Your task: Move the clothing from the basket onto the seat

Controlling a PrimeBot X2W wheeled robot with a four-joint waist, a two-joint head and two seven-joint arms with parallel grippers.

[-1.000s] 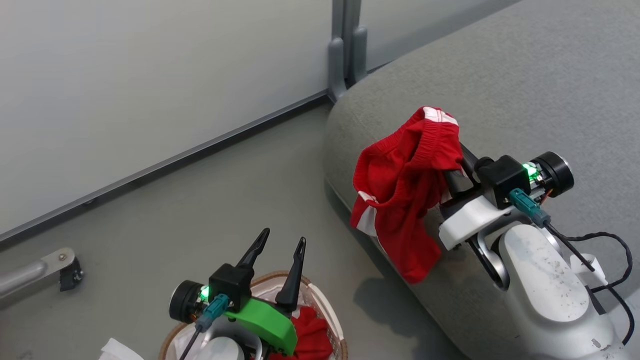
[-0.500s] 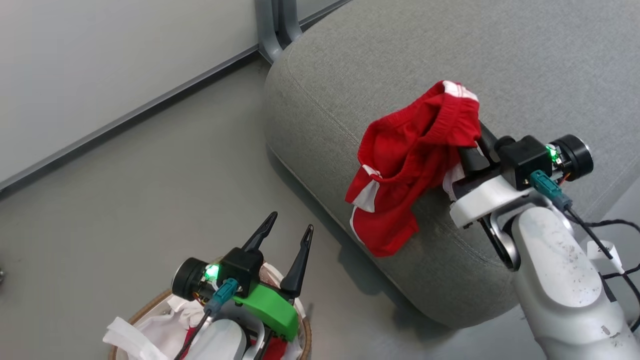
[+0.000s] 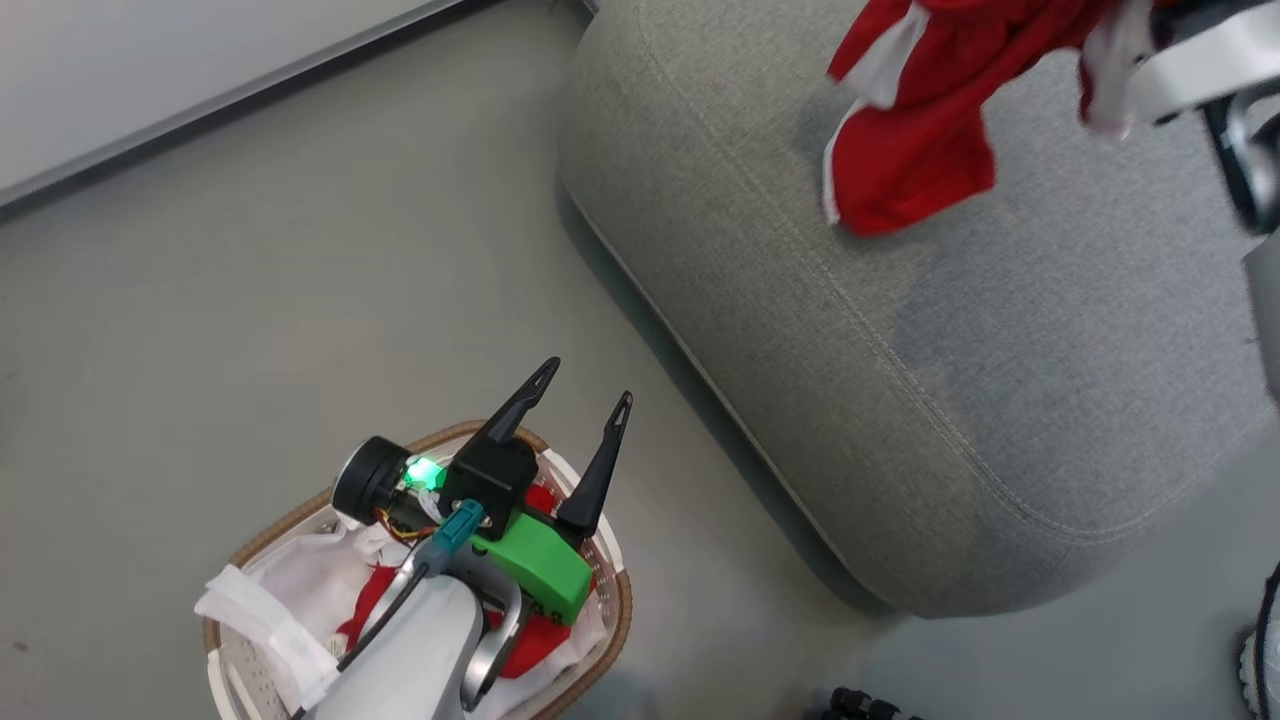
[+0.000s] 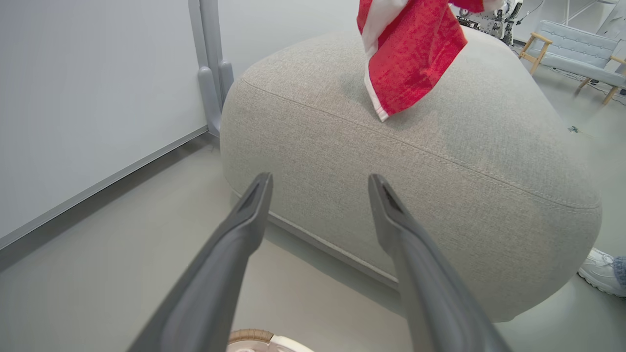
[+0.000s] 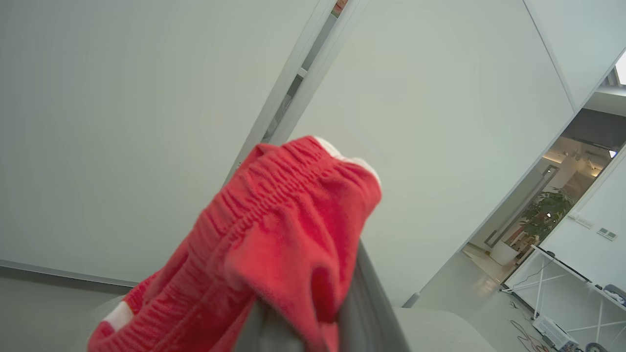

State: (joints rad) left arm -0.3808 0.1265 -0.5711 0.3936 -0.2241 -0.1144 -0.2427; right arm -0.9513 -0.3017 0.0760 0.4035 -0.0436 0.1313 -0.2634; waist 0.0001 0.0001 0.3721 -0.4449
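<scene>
While R end effector [image 5: 315, 313] grips clothing [image 3: 925, 150] over seat [image 3: 900, 400], L end effector [image 3: 588, 380] spread above basket [image 3: 618, 600].

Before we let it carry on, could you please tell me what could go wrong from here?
The clothing is bunched in the right gripper, so it may cling on release. It hangs toward the seat's rounded edge and could slide off. In the basket, the loose liner could get grabbed with the red garment.
</scene>
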